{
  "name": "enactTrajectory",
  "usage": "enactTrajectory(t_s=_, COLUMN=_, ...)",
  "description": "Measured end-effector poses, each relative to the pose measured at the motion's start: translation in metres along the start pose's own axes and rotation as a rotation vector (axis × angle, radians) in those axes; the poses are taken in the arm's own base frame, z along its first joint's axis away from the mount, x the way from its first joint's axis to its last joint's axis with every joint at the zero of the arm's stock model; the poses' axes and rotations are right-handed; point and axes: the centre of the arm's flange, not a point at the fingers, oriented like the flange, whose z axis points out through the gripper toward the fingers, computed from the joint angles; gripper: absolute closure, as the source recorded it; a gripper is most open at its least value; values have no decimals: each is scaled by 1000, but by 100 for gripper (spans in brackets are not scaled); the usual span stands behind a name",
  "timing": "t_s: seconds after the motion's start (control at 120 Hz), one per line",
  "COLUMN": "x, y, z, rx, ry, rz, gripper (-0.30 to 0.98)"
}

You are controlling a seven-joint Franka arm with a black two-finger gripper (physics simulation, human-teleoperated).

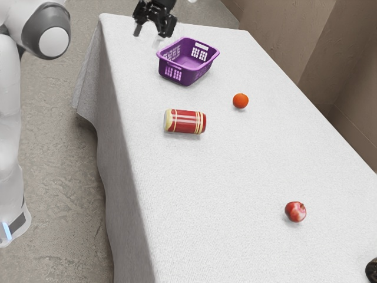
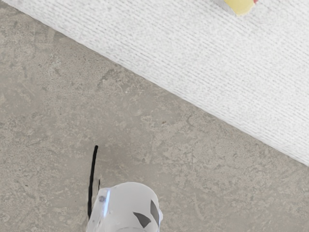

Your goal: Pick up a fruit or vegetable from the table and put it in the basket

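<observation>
High at the top of the exterior view, my gripper [image 1: 150, 33] hangs with its fingers apart and nothing between them, near the purple basket [image 1: 186, 72]. An orange [image 1: 240, 101] rests on the white-covered table [image 1: 235, 159], on the exterior view's right of the basket. Much farther down that view lies a red apple [image 1: 295, 211]. Both fruits stand apart from the gripper. No fruit is visible inside the basket.
A red and cream cylinder [image 1: 186, 121] lies on its side below the basket; its yellow end [image 2: 240, 6] shows in the wrist view. A dark object [image 1: 371, 271] is at the exterior view's lower right corner. The wrist view also shows the tablecloth's edge and the robot's base [image 2: 128, 205].
</observation>
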Motion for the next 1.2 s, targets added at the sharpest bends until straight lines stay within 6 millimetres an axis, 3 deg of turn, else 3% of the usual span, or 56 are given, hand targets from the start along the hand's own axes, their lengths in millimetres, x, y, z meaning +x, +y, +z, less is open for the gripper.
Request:
enactTrajectory(t_s=0.033, x=7, y=-18, z=-5, rx=-17, ry=55, rz=-37, gripper=2)
enactTrajectory(t_s=0.075, x=13, y=-22, z=-10, rx=-23, ry=113, rz=-48, gripper=2)
enactTrajectory(t_s=0.208, x=25, y=28, z=-18, rx=-9, ry=229, rz=34, gripper=2)
enactTrajectory(t_s=0.242, x=2, y=41, z=-52, rx=-3, ry=332, rz=62, gripper=2)
enactTrajectory(t_s=0.267, x=-28, y=52, z=-90, rx=3, ry=446, rz=90, gripper=2)
enactTrajectory(t_s=0.292, x=-56, y=65, z=-115, rx=14, ry=530, rz=124, gripper=2)
enactTrajectory(t_s=0.317, x=-70, y=81, z=-125, rx=28, ry=571, rz=159, gripper=2)
enactTrajectory(t_s=0.35, x=-71, y=104, z=-124, rx=55, ry=581, rz=201, gripper=2)
enactTrajectory(t_s=0.45, x=-51, y=176, z=-93, rx=133, ry=533, rz=338, gripper=2)
enactTrajectory(t_s=0.575, x=5, y=216, z=-64, rx=172, ry=554, rz=408, gripper=2)
enactTrajectory(t_s=0.608, x=29, y=217, z=-57, rx=177, ry=578, rz=403, gripper=2)
enactTrajectory(t_s=0.683, x=111, y=205, z=-27, rx=158, ry=615, rz=372, gripper=2)
enactTrajectory(t_s=0.725, x=142, y=218, z=-8, rx=136, ry=648, rz=396, gripper=3)
enactTrajectory(t_s=0.775, x=164, y=241, z=9, rx=101, ry=696, rz=443, gripper=3)
enactTrajectory(t_s=0.925, x=193, y=328, z=63, rx=-24, ry=794, rz=601, gripper=4)
enactTrajectory(t_s=1.025, x=206, y=390, z=121, rx=-89, ry=806, rz=695, gripper=5)
enactTrajectory(t_s=1.1, x=216, y=411, z=150, rx=-125, ry=814, rz=719, gripper=5)
enactTrajectory(t_s=1.2, x=218, y=430, z=168, rx=-160, ry=836, rz=743, gripper=5)
